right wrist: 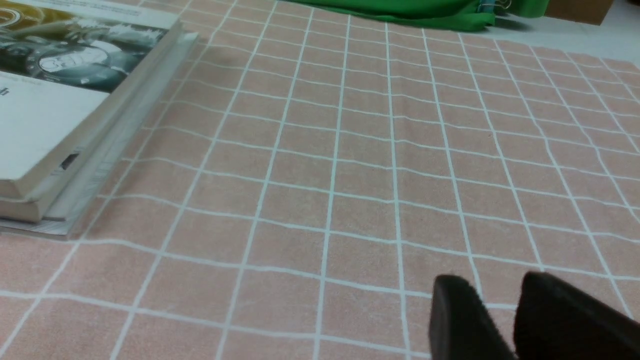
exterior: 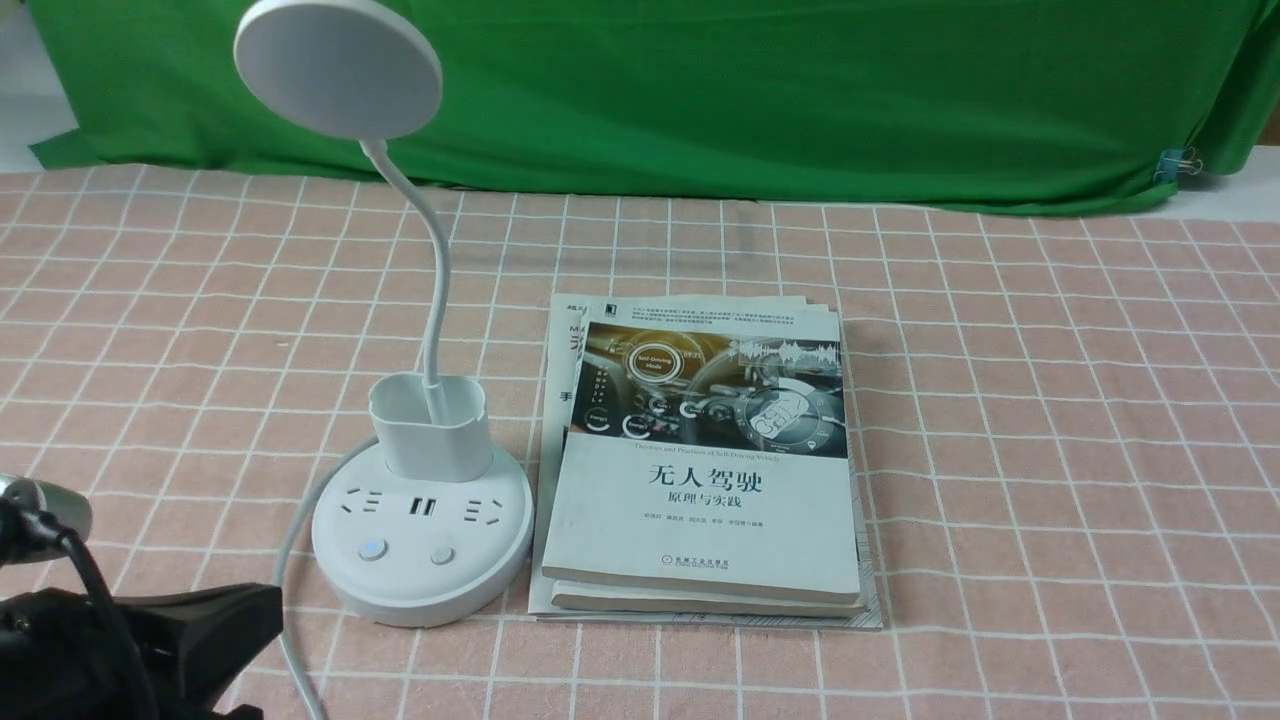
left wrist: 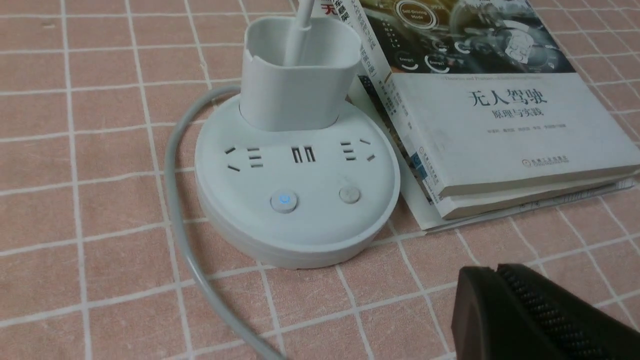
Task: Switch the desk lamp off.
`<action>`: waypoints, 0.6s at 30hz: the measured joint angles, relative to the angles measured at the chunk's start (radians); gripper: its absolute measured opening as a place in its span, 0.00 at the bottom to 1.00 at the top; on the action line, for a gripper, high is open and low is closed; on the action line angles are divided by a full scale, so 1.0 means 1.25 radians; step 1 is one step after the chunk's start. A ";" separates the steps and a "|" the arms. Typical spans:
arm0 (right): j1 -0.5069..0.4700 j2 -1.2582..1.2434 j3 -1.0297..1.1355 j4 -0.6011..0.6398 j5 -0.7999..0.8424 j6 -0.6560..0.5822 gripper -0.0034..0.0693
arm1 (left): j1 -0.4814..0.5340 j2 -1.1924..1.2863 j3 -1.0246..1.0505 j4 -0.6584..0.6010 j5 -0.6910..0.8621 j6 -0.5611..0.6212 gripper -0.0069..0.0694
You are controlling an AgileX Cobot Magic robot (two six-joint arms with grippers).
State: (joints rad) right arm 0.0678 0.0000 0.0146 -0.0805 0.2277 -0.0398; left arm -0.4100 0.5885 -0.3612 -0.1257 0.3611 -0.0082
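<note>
Desk lamp (exterior: 420, 520) on tabletop (exterior: 1050, 420), left of book stack (exterior: 705, 470), touching or nearly.
Left button (left wrist: 283, 201) shows blue ring. Left end effector (left wrist: 500, 272) near base, fingers pressed together, empty. Right end effector (right wrist: 505, 295) slightly spread, holding nothing.

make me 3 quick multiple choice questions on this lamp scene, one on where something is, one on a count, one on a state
1. In the front view, where does the stack of books lie relative to the desk lamp?
A. to its right
B. to its left
C. on its base

2. How many round buttons are on the lamp's base?
A. one
B. two
C. four

3. What is the state of the left gripper?
A. pressing a button
B. holding the cable
C. off the lamp, touching nothing

Answers:
1. A, the books lie right of the base.
2. B, the lit button and the plain button.
3. C, tablecloth shows between it and the base.
</note>
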 joint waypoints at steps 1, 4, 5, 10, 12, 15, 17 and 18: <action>0.000 0.000 0.000 0.000 0.000 0.000 0.38 | 0.000 0.000 0.000 0.000 0.000 0.000 0.10; 0.000 0.000 0.000 0.000 0.000 0.000 0.38 | 0.000 0.000 0.000 0.003 -0.003 0.000 0.10; 0.000 0.000 0.000 0.000 0.000 0.000 0.38 | 0.000 -0.002 0.001 0.003 -0.005 0.000 0.10; 0.000 0.000 0.000 0.000 0.000 0.000 0.38 | 0.032 -0.086 0.071 0.018 -0.133 0.061 0.10; 0.000 0.000 0.000 0.000 0.000 0.000 0.38 | 0.092 -0.177 0.136 0.008 -0.205 0.081 0.10; 0.000 0.000 0.000 0.000 0.000 0.000 0.38 | 0.158 -0.269 0.192 -0.003 -0.211 0.085 0.10; 0.000 0.000 0.000 0.000 0.000 0.000 0.38 | 0.223 -0.338 0.226 -0.014 -0.181 0.085 0.10; 0.000 0.000 0.000 0.000 0.000 0.000 0.38 | 0.242 -0.360 0.236 -0.018 -0.161 0.085 0.10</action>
State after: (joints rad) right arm 0.0678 0.0000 0.0146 -0.0805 0.2277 -0.0398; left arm -0.1074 0.1383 -0.0660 -0.1483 0.1595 0.0977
